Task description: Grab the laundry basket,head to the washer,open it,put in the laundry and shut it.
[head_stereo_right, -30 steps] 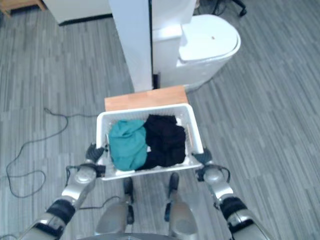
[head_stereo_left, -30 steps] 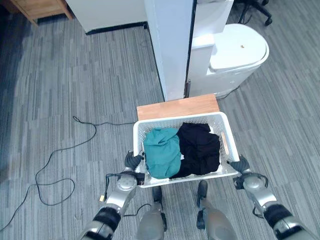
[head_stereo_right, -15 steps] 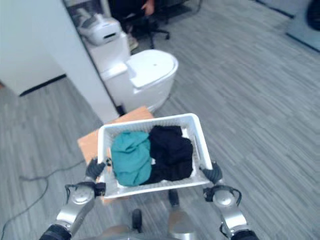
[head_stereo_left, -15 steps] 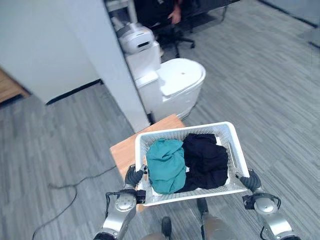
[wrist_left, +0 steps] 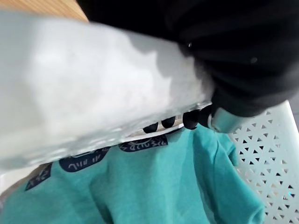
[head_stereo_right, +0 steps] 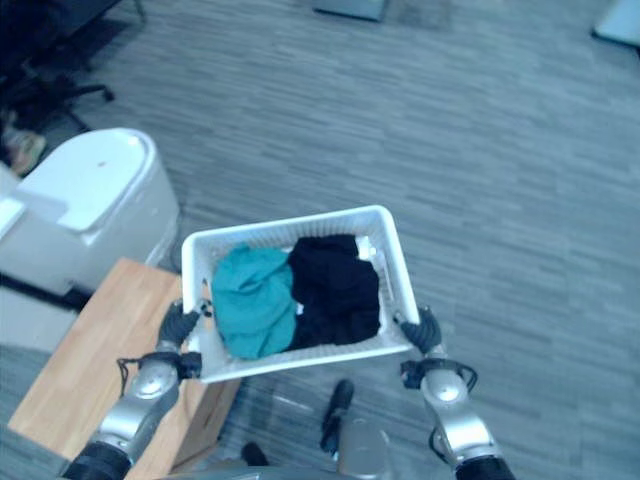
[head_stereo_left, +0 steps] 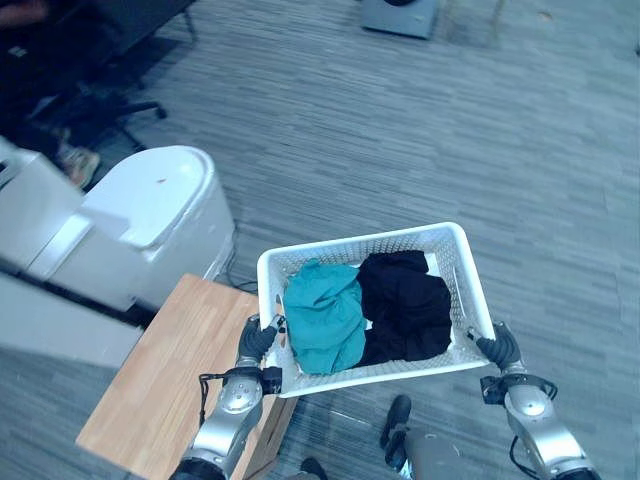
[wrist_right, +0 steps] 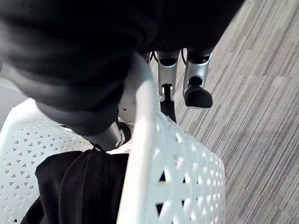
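A white perforated laundry basket (head_stereo_left: pixel 360 243) hangs in the air between my two hands. In it lie a teal garment (head_stereo_left: pixel 322 315) on the left and a black garment (head_stereo_left: pixel 405 305) on the right. My left hand (head_stereo_left: pixel 255 342) is curled over the basket's left rim, its dark fingertips (wrist_left: pixel 187 119) hooked inside above the teal cloth (wrist_left: pixel 154 186). My right hand (head_stereo_left: pixel 500 348) grips the right rim (wrist_right: pixel 140 154), with its thumb (wrist_right: pixel 110 135) inside beside the black cloth (wrist_right: pixel 70 186). The basket sits roughly level.
A low wooden table (head_stereo_left: pixel 160 380) stands at the lower left, partly under the basket's left end. A white round-lidded unit (head_stereo_left: pixel 150 215) is behind it. A grey box (head_stereo_left: pixel 398 14) sits far ahead on the grey carpet. An office chair (head_stereo_left: pixel 110 100) is at the upper left.
The camera has swung to the right: the white unit and the table have slid to the left of the view. The basket stays held in both hands, now mostly past the table.
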Controlling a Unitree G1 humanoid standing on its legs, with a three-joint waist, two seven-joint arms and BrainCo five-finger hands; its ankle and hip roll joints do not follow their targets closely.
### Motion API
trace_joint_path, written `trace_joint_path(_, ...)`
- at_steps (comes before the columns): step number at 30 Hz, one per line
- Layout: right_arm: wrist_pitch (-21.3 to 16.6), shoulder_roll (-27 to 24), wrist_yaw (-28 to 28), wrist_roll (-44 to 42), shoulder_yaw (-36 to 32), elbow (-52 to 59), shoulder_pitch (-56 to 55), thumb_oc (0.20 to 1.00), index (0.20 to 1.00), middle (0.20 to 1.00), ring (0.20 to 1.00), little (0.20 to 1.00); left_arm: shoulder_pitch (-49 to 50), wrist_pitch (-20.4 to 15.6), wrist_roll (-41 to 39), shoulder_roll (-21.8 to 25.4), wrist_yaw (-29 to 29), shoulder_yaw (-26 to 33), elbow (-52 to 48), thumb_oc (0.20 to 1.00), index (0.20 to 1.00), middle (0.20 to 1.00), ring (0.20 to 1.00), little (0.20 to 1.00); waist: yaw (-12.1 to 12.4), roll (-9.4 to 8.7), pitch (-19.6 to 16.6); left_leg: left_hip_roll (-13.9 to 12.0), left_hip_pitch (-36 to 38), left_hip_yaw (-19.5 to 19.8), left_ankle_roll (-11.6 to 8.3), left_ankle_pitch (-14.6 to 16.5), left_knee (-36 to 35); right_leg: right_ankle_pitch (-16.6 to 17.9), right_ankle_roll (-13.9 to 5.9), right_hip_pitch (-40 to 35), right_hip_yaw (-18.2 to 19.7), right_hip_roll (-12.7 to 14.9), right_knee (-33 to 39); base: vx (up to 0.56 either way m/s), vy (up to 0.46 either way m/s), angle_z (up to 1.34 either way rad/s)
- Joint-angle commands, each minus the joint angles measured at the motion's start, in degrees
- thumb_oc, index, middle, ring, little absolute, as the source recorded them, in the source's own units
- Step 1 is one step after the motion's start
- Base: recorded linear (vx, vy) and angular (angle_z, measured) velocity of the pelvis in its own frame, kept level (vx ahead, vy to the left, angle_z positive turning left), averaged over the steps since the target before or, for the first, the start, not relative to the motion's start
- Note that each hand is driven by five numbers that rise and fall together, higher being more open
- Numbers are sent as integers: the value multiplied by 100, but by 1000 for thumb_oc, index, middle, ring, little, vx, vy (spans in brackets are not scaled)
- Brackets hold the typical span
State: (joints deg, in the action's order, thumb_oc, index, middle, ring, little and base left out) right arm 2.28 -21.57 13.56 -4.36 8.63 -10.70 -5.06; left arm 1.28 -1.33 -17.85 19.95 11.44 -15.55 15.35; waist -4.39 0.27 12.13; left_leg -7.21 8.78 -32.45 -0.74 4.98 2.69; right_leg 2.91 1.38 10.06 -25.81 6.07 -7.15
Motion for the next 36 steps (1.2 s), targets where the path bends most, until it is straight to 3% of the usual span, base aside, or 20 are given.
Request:
trace_joint_path(1, -911, 111, -665, -676, 131, 1047, 73, 200, 200, 200, 200, 200, -455, -732, -718, -444, -418, -302, -530, 200, 200, 200, 200, 200, -95, -41, -182, -222, -598, 693, -195, 189, 1814, -585, -354, -614, 803, -259, 494, 159, -181, -57)
trace_joint_path(3, -902, -7, -587, -692, 154, 1004, 123, 200, 200, 200, 200, 200, -465, -770, -785, -508, -312, -378, -506, 200, 200, 200, 200, 200, 51, -81, -55, -182, -1060, 1398, -237, -99, 2657, -676, -176, -843, 1046, -439, 586, 209, -183, -61)
trace_joint_path(4, -869, -31, -594, -694, 172, 1020, 125, 200, 200, 200, 200, 200, -447, -763, -787, -511, -308, -410, -500, 200, 200, 200, 200, 200, 148, -100, -33, 101, -1335, 1863, -156, 30, 2711, -727, -159, -917, 1209, -488, 618, 233, -72, -122)
trace_joint_path(5, -853, -55, -649, -692, 194, 1063, 90, 200, 200, 200, 200, 200, -351, -757, -833, -531, -319, -441, -539, 200, 200, 200, 200, 200, 305, -206, -28, 671, -1770, 2448, 18, 57, 2371, -656, -208, -982, 1489, -448, 662, 278, -18, -128)
trace_joint_path(6, -856, -64, -662, -694, 203, 1050, 59, 200, 200, 200, 200, 200, -311, -740, -823, -530, -315, -449, -539, 200, 200, 200, 200, 200, 360, -250, -45, 835, -1891, 2637, 55, 102, 2048, -680, -255, -1041, 1627, -438, 706, 359, 0, -131)
trace_joint_path(8, -861, -76, -650, -696, 189, 1029, 36, 200, 200, 200, 200, 200, -272, -712, -809, -525, -303, -444, -556, 200, 200, 200, 200, 200, 406, -263, -52, 924, -2011, 2753, 68, 93, 1708, -717, -292, -1134, 1736, -454, 759, 248, 1, -82)
trace_joint_path(11, -867, -80, -590, -687, 186, 891, 70, 200, 200, 200, 200, 200, -124, -644, -784, -491, -294, -368, -649, 200, 200, 200, 200, 200, 620, -158, -57, 1015, -2382, 2947, -43, -761, 499, -862, -317, -1548, 2024, -708, 904, 364, -1, -54)
trace_joint_path(15, -885, 6, -615, -717, 175, 844, 152, 200, 200, 200, 200, 200, -1, -671, -780, -447, -331, -210, -801, 200, 200, 200, 200, 200, 860, -119, -169, 906, -2558, 2667, -77, -1228, -223, -1134, -369, -2089, 2398, -844, 941, 550, 93, -47)
trace_joint_path(17, -881, 67, -641, -749, 212, 834, 145, 200, 200, 200, 200, 200, 44, -669, -769, -426, -329, -205, -813, 200, 200, 200, 200, 200, 921, -156, -204, 903, -2538, 2602, -13, -1202, -85, -1158, -405, -2131, 2433, -764, 875, 382, 132, -93)
trace_joint_path(18, -891, 254, -735, -938, 247, 792, 91, 200, 200, 200, 200, 200, 147, -660, -791, -370, -336, -177, -858, 200, 200, 200, 200, 200, 1019, -293, -317, 907, -2443, 2505, 107, -1039, 98, -1047, -587, -2081, 2455, -553, 402, 759, 285, -58)
trace_joint_path(19, -872, 286, -840, -874, 298, 814, 101, 200, 200, 200, 200, 200, 170, -622, -786, -209, -367, -159, -882, 200, 200, 200, 200, 200, 979, -398, -278, 956, -2018, 2312, 325, -672, 229, -265, -1047, -1693, 2340, -256, -1098, 917, 336, -22)
trace_joint_path(20, -875, 291, -878, -847, 285, 840, 81, 200, 200, 200, 200, 200, 165, -611, -737, -164, -356, -147, -872, 200, 200, 200, 200, 200, 927, -390, -257, 970, -1821, 2304, 405, -535, 236, 4, -1121, -1482, 2324, -227, -1578, 715, 262, -84)
trace_joint_path(22, -849, 307, -958, -816, 280, 863, 52, 200, 200, 200, 200, 200, 152, -610, -709, -136, -338, -105, -882, 200, 200, 200, 200, 200, 789, -242, -215, 937, -1320, 2376, 491, -319, 86, -5, -1024, -822, 2048, -183, -2062, 441, 148, -63)
trace_joint_path(25, -796, 240, -1034, -844, 276, 885, 66, 200, 200, 200, 200, 200, 236, -605, -739, -82, -391, -9, -954, 200, 200, 200, 200, 200, 588, -54, -140, 892, -690, 2472, 430, -13, -119, -419, -816, -219, 1422, -41, -1317, 576, 78, 20)
trace_joint_path(26, -814, 217, -1043, -905, 245, 863, 60, 200, 200, 200, 200, 200, 331, -583, -720, -100, -430, 39, -961, 200, 200, 200, 200, 200, 499, -35, -58, 946, -282, 2586, 381, 194, -163, -369, -798, 100, 1268, -110, -485, 453, -9, 25)
trace_joint_path(27, -813, 217, -1043, -906, 246, 863, 61, 200, 200, 200, 200, 200, 330, -582, -719, -100, -430, 40, -961, 200, 200, 200, 200, 200, 492, -36, -63, 945, -292, 2592, 380, 181, -166, -343, -795, 91, 1260, -113, -450, 579, -37, 43)
trace_joint_path(30, -809, 206, -1045, -812, 125, 879, -47, 200, 200, 200, 200, 200, 360, -626, -549, -155, -489, 178, -851, 200, 200, 200, 200, 200, 246, -22, -41, 931, 412, 2930, 168, 505, -274, 144, -1050, 691, 1295, -128, 1043, 706, -108, 61)
trace_joint_path(33, -799, 207, -1120, -784, 111, 927, -169, 200, 200, 200, 200, 200, 376, -683, -528, -197, -551, 175, -800, 200, 200, 200, 200, 200, 118, 11, -144, 854, 782, 3160, 37, 649, -120, 393, -1048, 726, 1375, -52, 902, 619, -170, 86)
trace_joint_path(35, -816, 219, -1142, -756, 155, 875, -203, 200, 200, 200, 200, 200, 454, -712, -557, -261, -574, 138, -755, 200, 200, 200, 200, 200, 78, 131, -266, 681, 775, 3243, -188, 279, 410, 508, -894, 525, 1372, -155, 659, 671, -238, 74)
trace_joint_path(36, -816, 222, -1142, -756, 157, 874, -201, 200, 200, 200, 200, 200, 454, -712, -557, -259, -574, 140, -754, 200, 200, 200, 200, 200, 64, 108, -278, 703, 754, 3258, -185, 259, 407, 517, -896, 542, 1370, -127, 661, 456, -224, 64)
